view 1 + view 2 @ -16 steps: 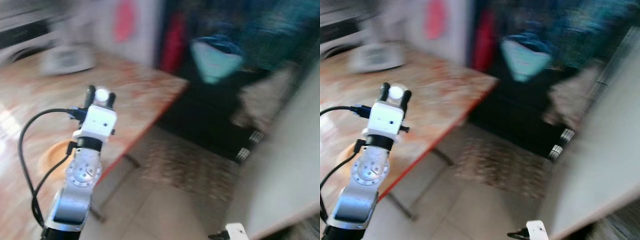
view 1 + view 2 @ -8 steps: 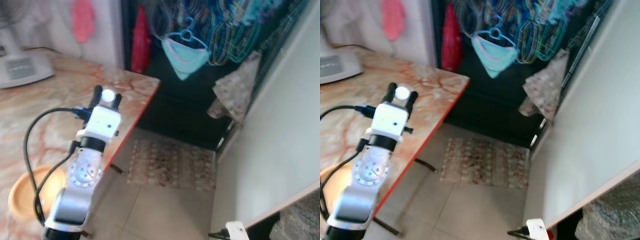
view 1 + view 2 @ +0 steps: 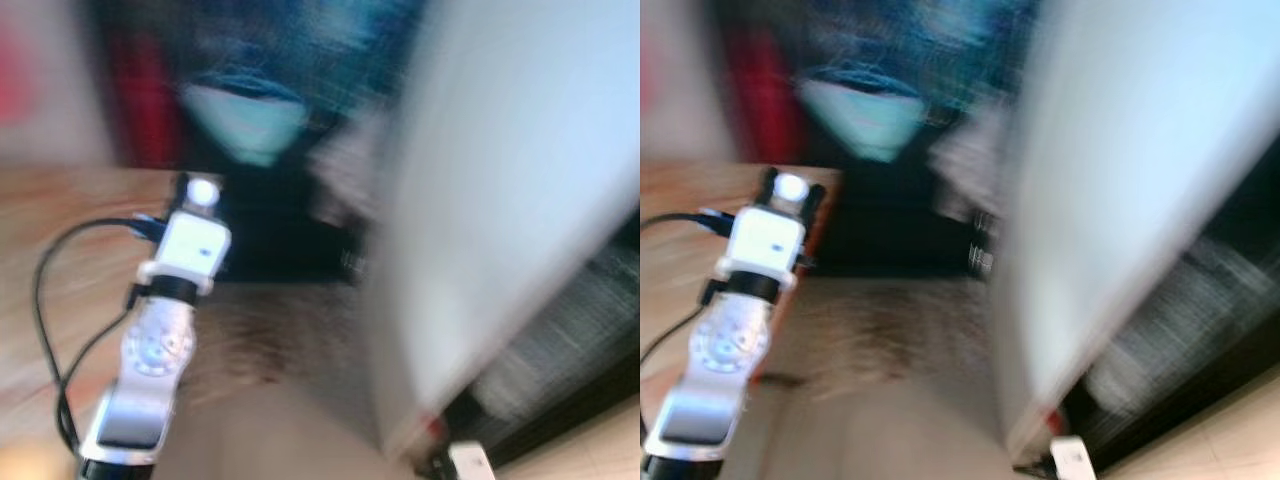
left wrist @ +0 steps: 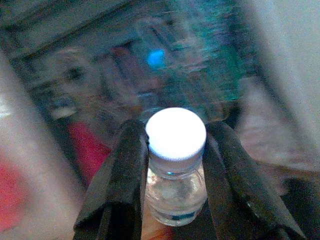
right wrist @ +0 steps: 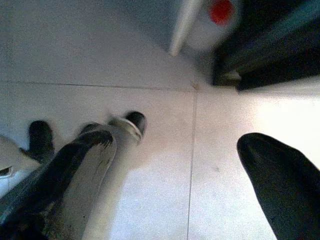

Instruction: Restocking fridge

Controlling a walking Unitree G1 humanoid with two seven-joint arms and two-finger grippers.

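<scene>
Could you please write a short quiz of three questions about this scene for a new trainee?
1. True or false: the left gripper is shut on a bottle with a white cap.
2. What does the right gripper hang over? A) a table B) the tiled floor C) a sink
3. Fill in: the fingers of the right gripper are ____ (open or shut).

Key: 1 true. 2 B. 3 open.
</scene>
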